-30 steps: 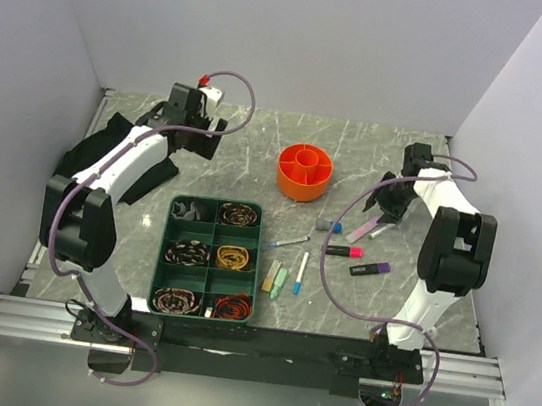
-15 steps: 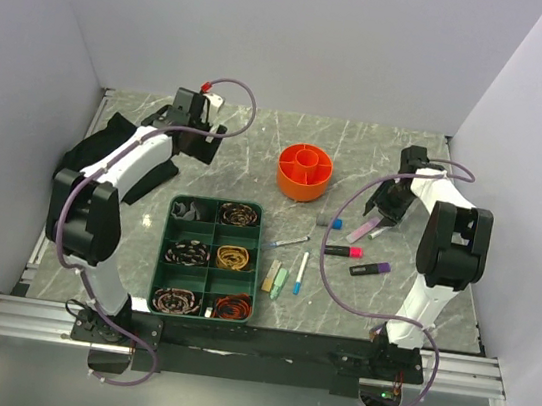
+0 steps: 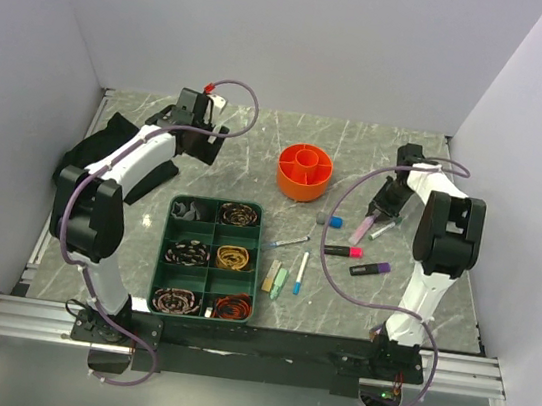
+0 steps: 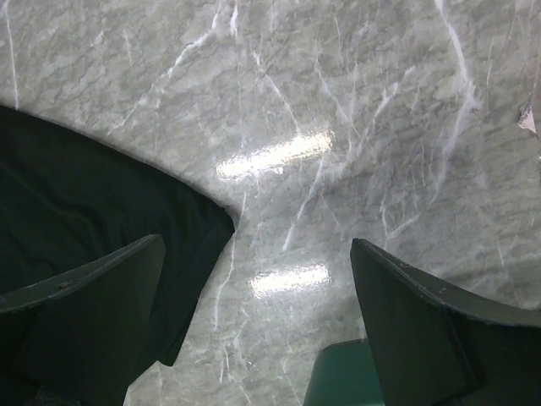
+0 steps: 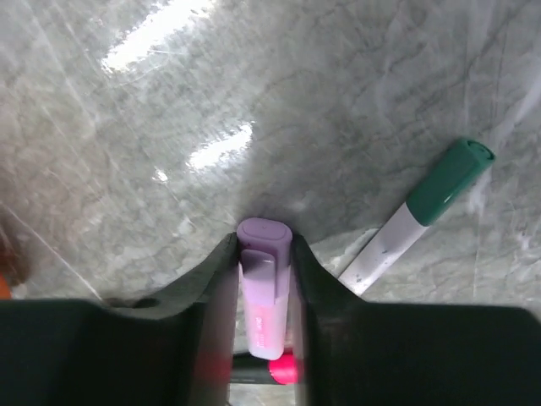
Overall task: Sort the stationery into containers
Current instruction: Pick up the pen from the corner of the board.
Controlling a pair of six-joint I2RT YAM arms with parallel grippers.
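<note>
1. Because the right gripper (image 5: 264, 245) holds the lilac marker (image 5: 264, 292) lengthwise between its fingers, with the rounded cap poking past the tips, the smooth barrel may slide out along them during the carry.
2. The white pen with the green cap (image 5: 423, 211) lies just beside the right-hand finger. A sideways drag instead of a straight lift would likely knock it askew.
3. The orange pot (image 3: 305, 171) stands apart to the left of this gripper. Its sections are narrow, so a tilted marker could catch the rim and fall back onto the table (image 3: 261, 131).
4. The right gripper's jaws are closed in on the marker, one finger pressed against each side. Whether the marker has left the table I cannot tell.
5. The left gripper (image 4: 255, 245) is spread wide and holds nothing. It hangs over bare marble beside a black cloth (image 4: 84, 194), far from the remaining pens, which lie between the green tray (image 3: 259, 262) and the right arm.
</note>
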